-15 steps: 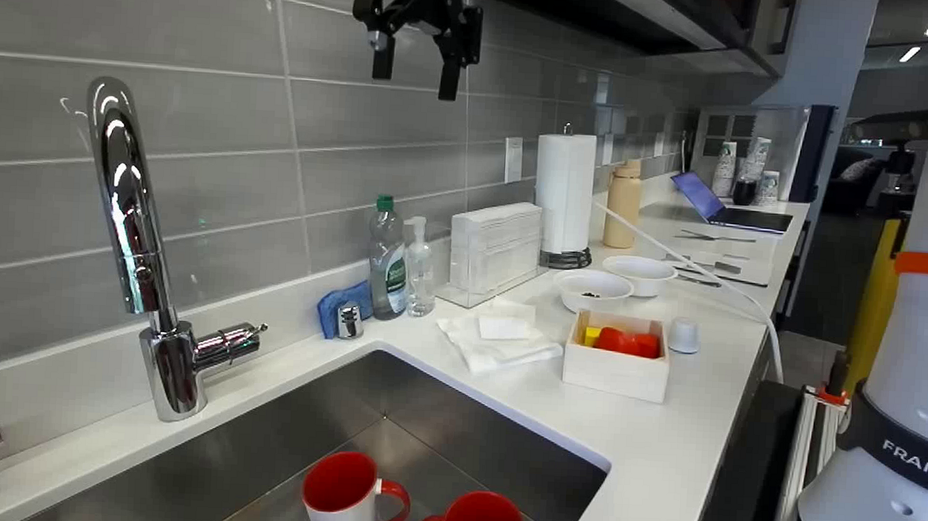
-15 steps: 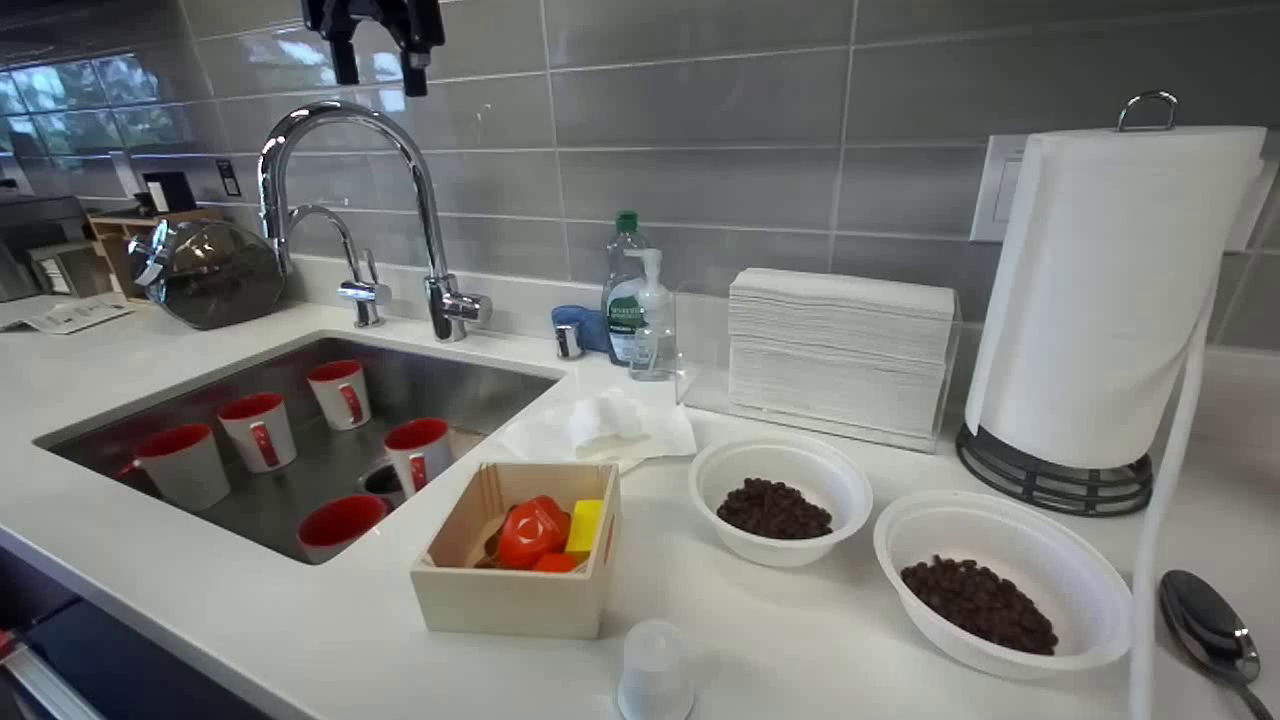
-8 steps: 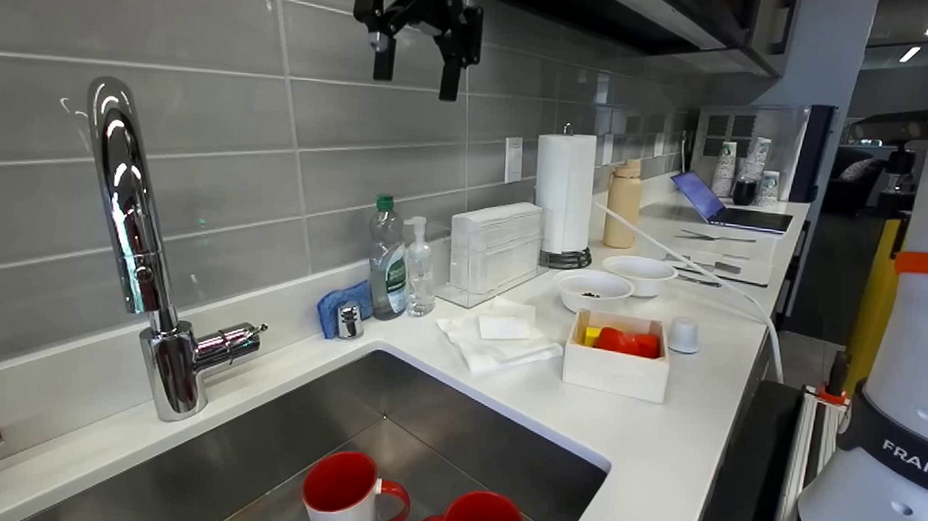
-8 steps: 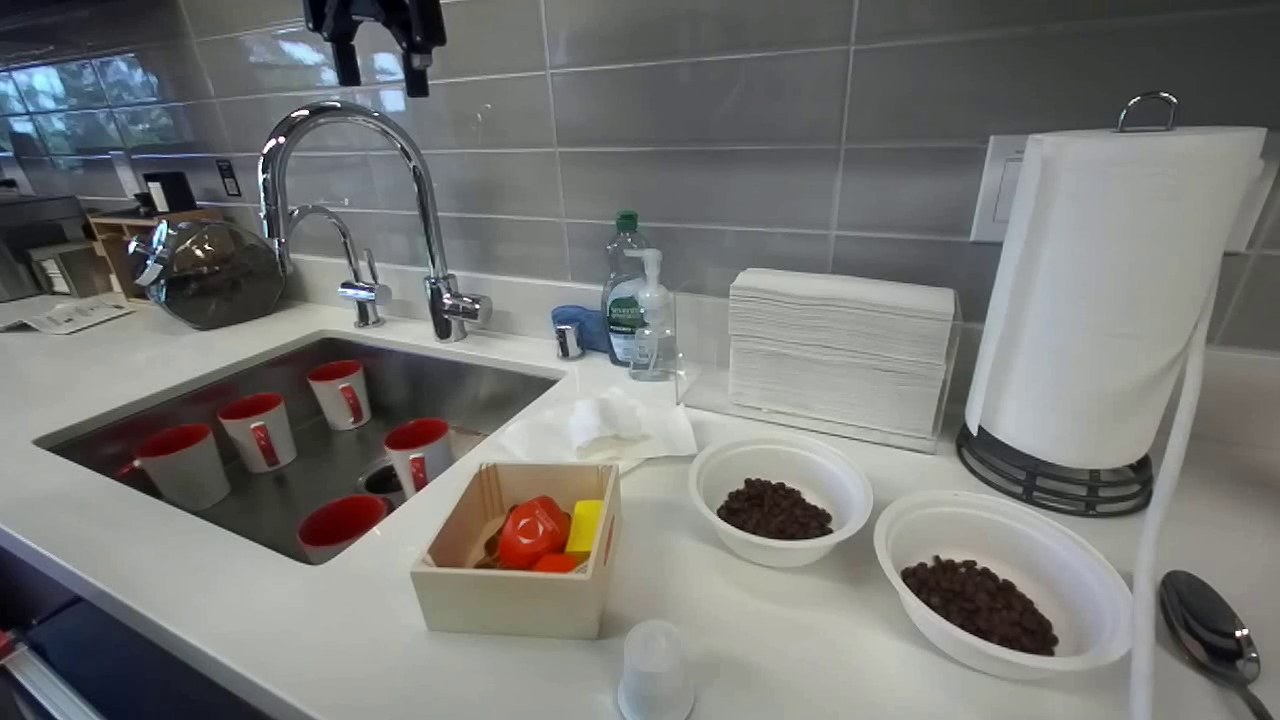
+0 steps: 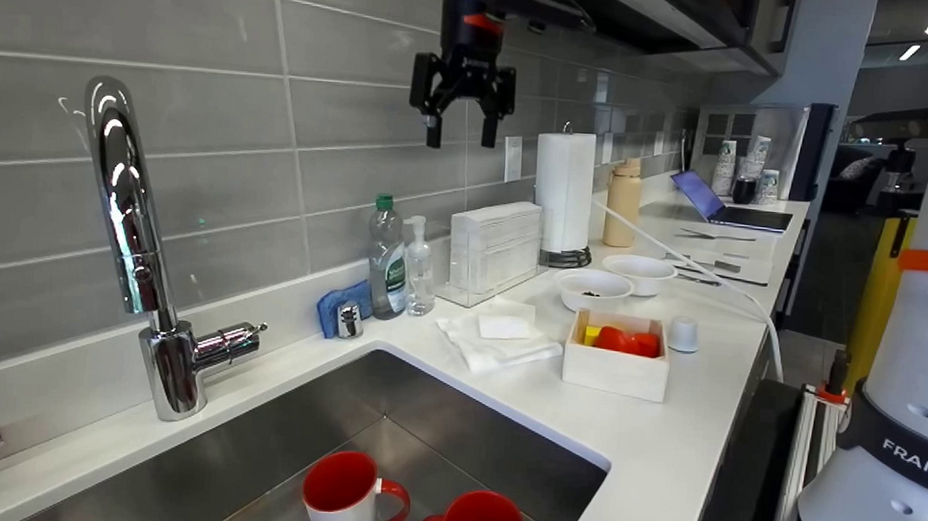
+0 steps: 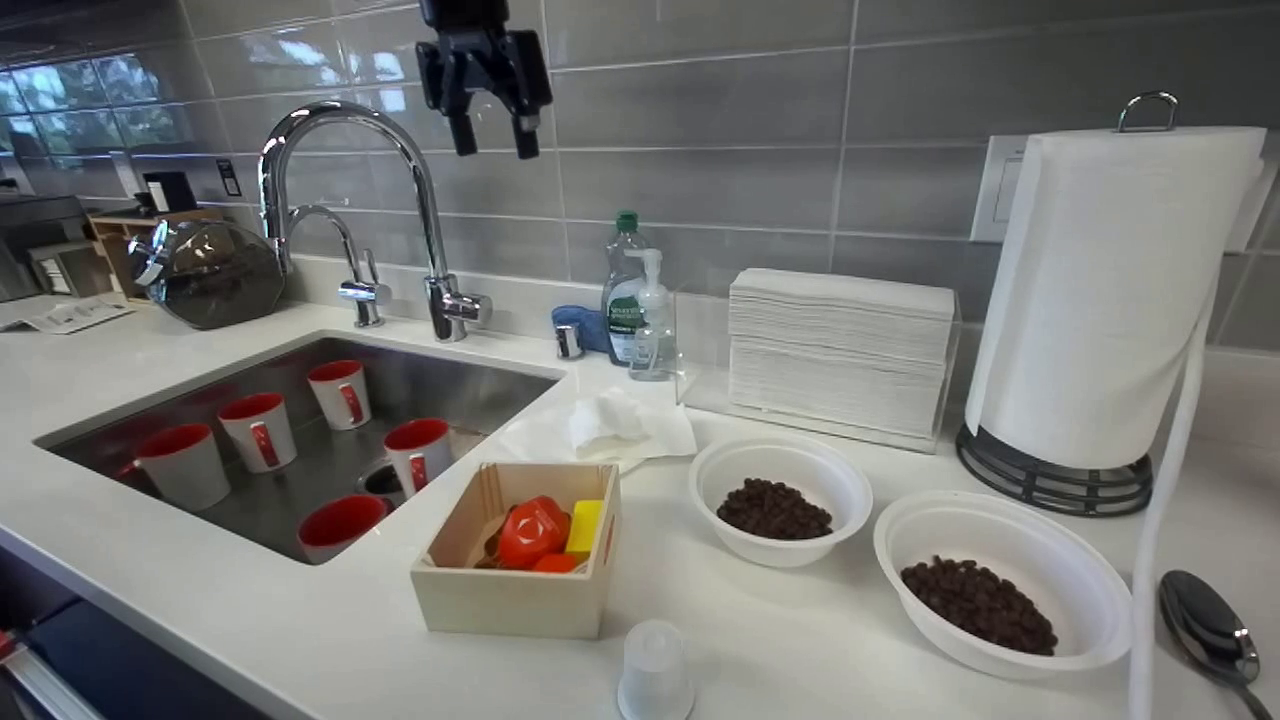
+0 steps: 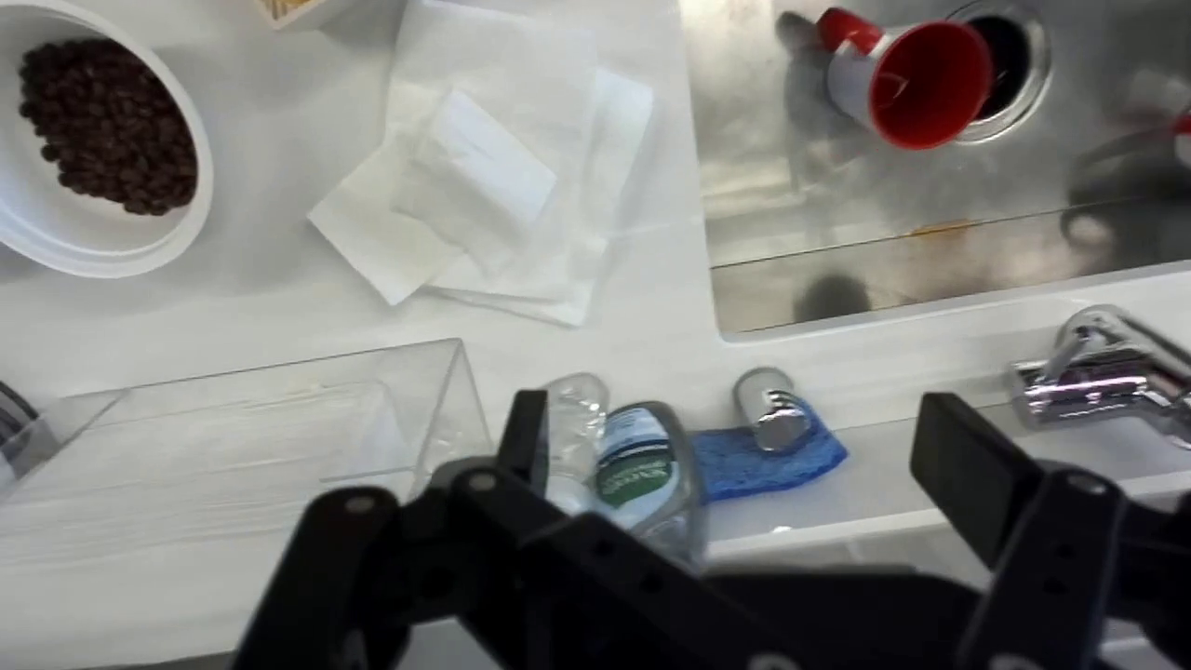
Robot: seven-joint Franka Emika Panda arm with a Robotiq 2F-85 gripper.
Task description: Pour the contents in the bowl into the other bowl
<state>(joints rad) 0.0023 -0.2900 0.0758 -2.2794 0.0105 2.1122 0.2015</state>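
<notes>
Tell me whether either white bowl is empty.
No, dark brown bean-like pieces lie in both the white bowl nearer the wooden box and the white bowl nearer the metal spoon.

A gray tiled wall backs the white counter.

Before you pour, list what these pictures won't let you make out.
Wrist view: most of the wooden box, cut off by the top edge.
Wrist view: part of the nearby white bowl, cut off by the left edge.
Wrist view: the cap of the labelled bottle, hidden by the gripper.
An exterior view: contents of the farther white bowl, hidden by its near wall.
An exterior view: the handle end of the spoon, past the bottom right corner.
</notes>
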